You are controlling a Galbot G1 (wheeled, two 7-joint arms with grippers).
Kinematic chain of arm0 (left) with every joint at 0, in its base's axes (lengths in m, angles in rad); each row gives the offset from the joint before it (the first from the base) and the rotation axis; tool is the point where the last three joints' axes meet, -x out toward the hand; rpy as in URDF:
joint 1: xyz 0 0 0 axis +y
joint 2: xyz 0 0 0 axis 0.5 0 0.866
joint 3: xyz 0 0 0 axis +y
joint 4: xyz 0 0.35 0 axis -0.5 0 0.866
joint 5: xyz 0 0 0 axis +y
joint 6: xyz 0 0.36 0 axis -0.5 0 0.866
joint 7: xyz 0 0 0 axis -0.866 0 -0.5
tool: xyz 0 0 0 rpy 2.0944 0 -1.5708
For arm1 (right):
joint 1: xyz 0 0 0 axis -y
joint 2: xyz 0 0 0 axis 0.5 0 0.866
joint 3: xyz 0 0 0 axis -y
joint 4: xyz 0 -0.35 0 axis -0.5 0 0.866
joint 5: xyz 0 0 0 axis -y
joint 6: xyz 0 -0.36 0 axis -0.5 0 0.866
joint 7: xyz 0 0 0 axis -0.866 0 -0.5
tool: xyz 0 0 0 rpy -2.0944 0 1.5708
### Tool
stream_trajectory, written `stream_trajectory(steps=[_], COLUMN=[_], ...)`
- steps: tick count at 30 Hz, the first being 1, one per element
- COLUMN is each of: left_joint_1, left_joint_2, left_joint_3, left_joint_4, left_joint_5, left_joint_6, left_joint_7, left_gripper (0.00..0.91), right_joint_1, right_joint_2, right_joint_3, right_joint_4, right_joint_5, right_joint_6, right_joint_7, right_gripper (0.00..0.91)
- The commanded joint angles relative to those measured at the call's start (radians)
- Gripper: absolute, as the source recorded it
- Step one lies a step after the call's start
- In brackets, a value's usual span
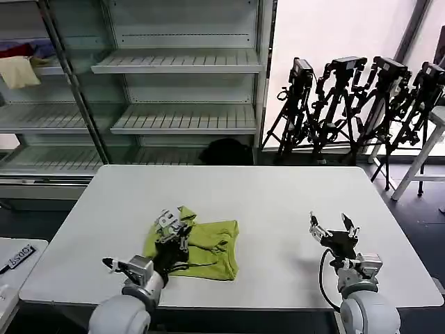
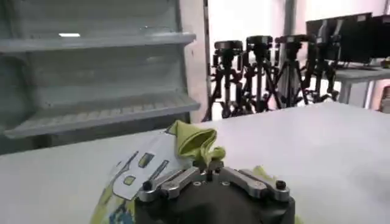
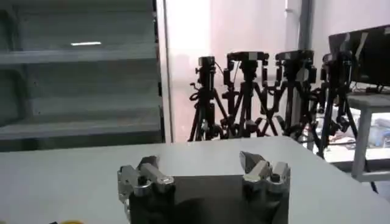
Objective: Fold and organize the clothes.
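Lime T-shirt (image 1: 208,248) crumpled lower left of centre on white table (image 1: 278,202), pinched by left gripper (image 1: 172,226).

Head view: right gripper (image 1: 334,228) lower right, spread wide, holding nothing; cream, red and purple garments (image 1: 24,62) on shelf (image 1: 55,69), upper left.
Left wrist view: fabric fold bunched mid-frame between closed fingers (image 2: 177,181).
Right wrist view: fingers (image 3: 262,170) well apart over bare tabletop.

text: none legible | small white tag (image 1: 17,257) on side surface: dark print, unreadable | lime yellow-green T-shirt (image 1: 208,249) graphic: no readable words

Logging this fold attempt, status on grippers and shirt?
Left gripper shut on lime yellow-green cotton T-shirt, pinching a raised fold. Right gripper open, over bare white table. Nothing in the way.
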State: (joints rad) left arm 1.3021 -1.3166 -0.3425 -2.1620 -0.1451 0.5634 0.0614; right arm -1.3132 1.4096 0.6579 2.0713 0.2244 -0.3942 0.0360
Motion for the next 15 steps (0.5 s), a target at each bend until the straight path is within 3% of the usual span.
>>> stream_trajectory(steps=[1,15], left_joint_1=[-0.06,-0.045], left_joint_2=[-0.043,-0.066], left_joint_3=[0.128,0.184], left_joint_4=[0.088,0.129], left_joint_5=[-0.009,0.036], left_joint_6=[0.014,0.017], left_joint_7=[-0.054,-0.079], left_gripper=[0.0,0.01], right_joint_1=[0.0,0.009], right_joint_2=[0.0,0.003], right_joint_3=[-0.001,-0.003], right_joint_4=[-0.004,-0.015], right_joint_5=[-0.004,-0.007], right_joint_6=[0.001,0.002], right_joint_7=[0.0,0.002], right_gripper=[0.907,0.907])
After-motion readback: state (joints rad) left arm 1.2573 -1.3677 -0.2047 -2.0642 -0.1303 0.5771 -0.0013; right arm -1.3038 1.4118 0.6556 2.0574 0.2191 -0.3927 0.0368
